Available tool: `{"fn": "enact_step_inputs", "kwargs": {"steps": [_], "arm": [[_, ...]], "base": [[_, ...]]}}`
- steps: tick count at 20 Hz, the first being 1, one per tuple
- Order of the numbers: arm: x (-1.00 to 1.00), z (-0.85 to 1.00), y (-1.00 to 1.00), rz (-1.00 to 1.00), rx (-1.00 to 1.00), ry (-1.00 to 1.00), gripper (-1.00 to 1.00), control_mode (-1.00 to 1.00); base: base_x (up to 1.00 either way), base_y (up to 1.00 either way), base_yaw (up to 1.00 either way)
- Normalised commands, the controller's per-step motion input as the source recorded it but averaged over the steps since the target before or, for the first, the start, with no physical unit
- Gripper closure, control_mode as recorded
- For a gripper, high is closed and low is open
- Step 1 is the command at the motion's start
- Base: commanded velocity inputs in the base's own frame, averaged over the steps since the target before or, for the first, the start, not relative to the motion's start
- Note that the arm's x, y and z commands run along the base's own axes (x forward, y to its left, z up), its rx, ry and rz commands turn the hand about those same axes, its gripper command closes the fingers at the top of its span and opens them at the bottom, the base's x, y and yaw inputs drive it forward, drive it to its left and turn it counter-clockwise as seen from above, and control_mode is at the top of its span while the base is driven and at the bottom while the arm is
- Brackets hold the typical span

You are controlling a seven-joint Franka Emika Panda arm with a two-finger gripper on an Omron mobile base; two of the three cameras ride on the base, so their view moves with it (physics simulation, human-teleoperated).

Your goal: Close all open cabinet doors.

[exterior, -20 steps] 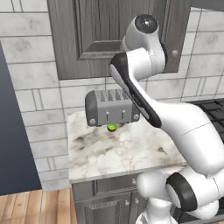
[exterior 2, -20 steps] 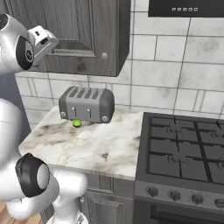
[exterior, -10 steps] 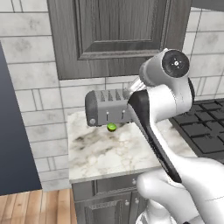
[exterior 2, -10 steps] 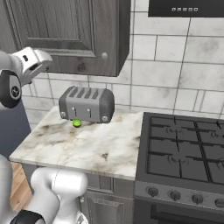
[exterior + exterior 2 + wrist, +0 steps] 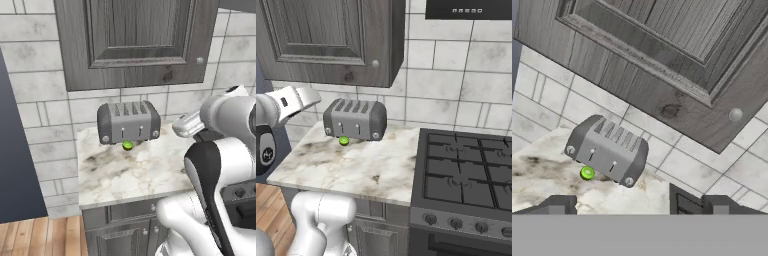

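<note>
A dark grey wood-grain cabinet door with a framed panel and a round silver knob hangs on the wall above the counter. It lies flat against the cabinet front, with no gap that I can see. In the hand view the same door fills the top, its knob at the right. My gripper is open and empty, well back from the door and below it. Its white hand hovers in front of the toaster.
A grey four-slot toaster stands at the back of the marble counter, with a small green lime in front of it. A black gas stove adjoins the counter on the right. Base cabinet fronts sit below.
My arm has swung down and back from the cabinet door to counter height near the base. The door, toaster and lime have not moved.
</note>
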Motion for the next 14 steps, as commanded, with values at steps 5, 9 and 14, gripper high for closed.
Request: {"fn": "enact_step_inputs", "kwargs": {"steps": [5, 9, 14], "arm": [[-0.58, -0.11, -0.18, -0.07, 0.04, 0.0, -1.0, -1.0], [-0.03, -0.02, 0.0, -0.02, 0.0, 0.0, -1.0, -1.0], [0.0, 0.0, 0.0, 0.0, 0.0, 0.0, -1.0, -1.0]], "base": [[0.0, 0.0, 0.0], [0.0, 0.0, 0.0], [0.0, 0.0, 0.0]]}}
